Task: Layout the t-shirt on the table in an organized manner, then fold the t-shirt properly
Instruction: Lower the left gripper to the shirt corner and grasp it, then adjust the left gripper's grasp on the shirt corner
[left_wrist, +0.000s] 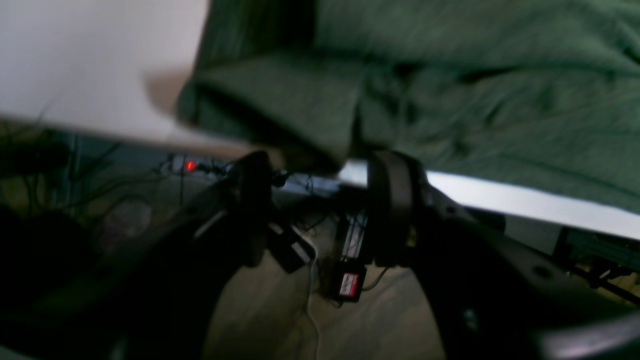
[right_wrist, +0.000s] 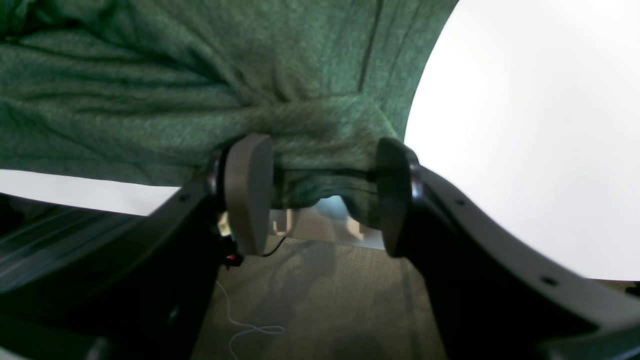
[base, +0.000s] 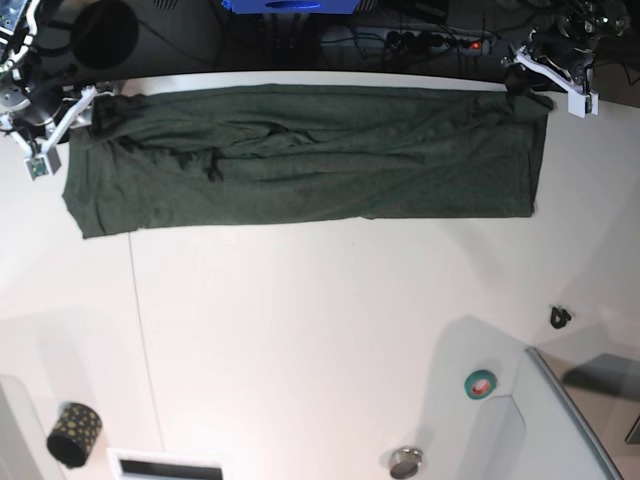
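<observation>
Shirt (base: 300, 155): dark green knit, soft and heathered, laid as a long folded band along the far edge of the table (base: 320, 330). Its far long edge runs flush with the rim; the near edge is straight, ending in squared corners. Wrinkles gather left of centre in the base view.

Table: white, smooth, curved rim, a thin seam running front to back. A wide bare stretch lies in front of the shirt.

Right gripper (right_wrist: 320, 192): at the band's end on the base view's left, at the table rim. Grey pads stand apart with a bunched fold of cloth loose between and beneath them; it does not grip the shirt.

Left gripper (left_wrist: 320, 200): at the opposite end, at the rim. The wrist view is blurred; dark fingers sit apart just below a hanging fold, and whether they hold it I cannot tell.

Near edge items, well clear of the shirt: tape roll (base: 480, 382), speckled cylinder (base: 75, 433), small black clip (base: 560, 317), grey tray (base: 575, 420).
</observation>
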